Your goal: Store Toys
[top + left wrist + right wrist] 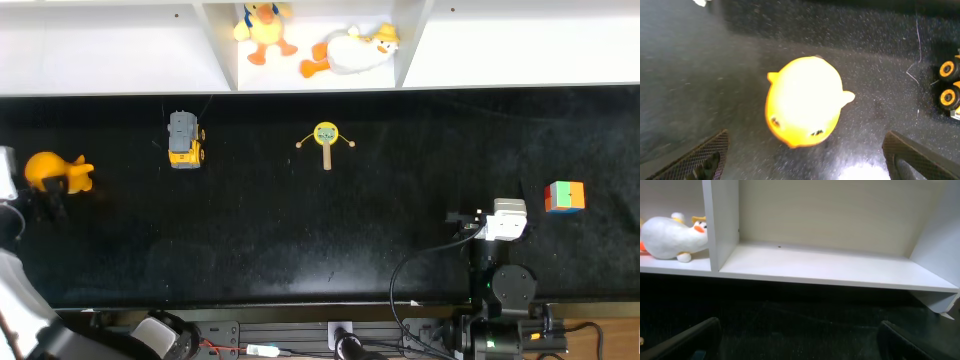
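A round orange-yellow toy (58, 172) lies on the black table at the far left. In the left wrist view the same toy (805, 107) sits just ahead of my left gripper (806, 137), whose fingers are spread open on either side without touching it. A yellow toy truck (184, 139), a small rattle drum (326, 140) and a coloured cube (564, 196) lie loose on the table. My right gripper (800, 325) is open and holds nothing. It faces the white shelf (830, 267) from low at the right (460, 220).
The shelf (120, 50) runs along the table's back edge. Its middle compartment holds a yellow plush duck (264, 28) and a white plush duck (350, 50), also seen as the white plush duck (672, 237). The truck's wheels (949, 85) lie off to one side of the orange toy.
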Available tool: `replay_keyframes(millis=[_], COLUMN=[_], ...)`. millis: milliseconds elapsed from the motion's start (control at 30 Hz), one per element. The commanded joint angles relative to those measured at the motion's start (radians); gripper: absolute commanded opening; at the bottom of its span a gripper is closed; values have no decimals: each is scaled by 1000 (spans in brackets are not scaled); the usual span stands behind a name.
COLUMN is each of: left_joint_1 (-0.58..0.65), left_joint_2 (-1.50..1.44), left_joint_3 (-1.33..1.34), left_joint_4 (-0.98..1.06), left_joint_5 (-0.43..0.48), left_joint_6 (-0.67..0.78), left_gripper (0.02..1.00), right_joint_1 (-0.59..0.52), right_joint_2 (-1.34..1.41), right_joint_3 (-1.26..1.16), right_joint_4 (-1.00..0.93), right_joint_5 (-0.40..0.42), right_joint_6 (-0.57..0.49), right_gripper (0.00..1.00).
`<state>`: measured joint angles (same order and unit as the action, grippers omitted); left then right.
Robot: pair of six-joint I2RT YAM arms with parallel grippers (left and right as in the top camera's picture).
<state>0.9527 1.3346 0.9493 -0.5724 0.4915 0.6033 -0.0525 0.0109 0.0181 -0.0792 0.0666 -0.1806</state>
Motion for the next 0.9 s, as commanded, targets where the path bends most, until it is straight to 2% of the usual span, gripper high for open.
replay_keyframes(millis=[33,333,400,433,533,633,667,800,900], left_joint_1=[-27,-34,-34,-34,-34,-34,-34,-34,-34], left_joint_2=[57,113,121,123,129,129,129,121,102], left_joint_3=[19,19,19,19,19,19,20,43,91], left_joint_4=[36,94,97,97,97,98,96,65,-6], left_joint_5=[31,20,20,20,21,21,21,21,19], left_joint_6=[18,18,18,18,18,18,17,-60,-93], left_gripper=[1000,980,855,726,514,229,167,47,40], right_joint_1=[-3,-3,-3,-3,-3,-3,-3,-3,-3], right_joint_2=[-7,-7,-7,-7,-7,-7,-7,-7,-7], right_joint_3=[-13,-13,-13,-13,-13,-13,-13,-13,-13], right_joint_4=[6,6,6,6,6,6,6,6,6], right_joint_5=[-7,-7,-7,-7,-7,-7,-7,-7,-7], right_joint_6=[0,0,0,1,0,0,0,0,0], right_gripper=[996,996,996,996,996,996,996,996,996])
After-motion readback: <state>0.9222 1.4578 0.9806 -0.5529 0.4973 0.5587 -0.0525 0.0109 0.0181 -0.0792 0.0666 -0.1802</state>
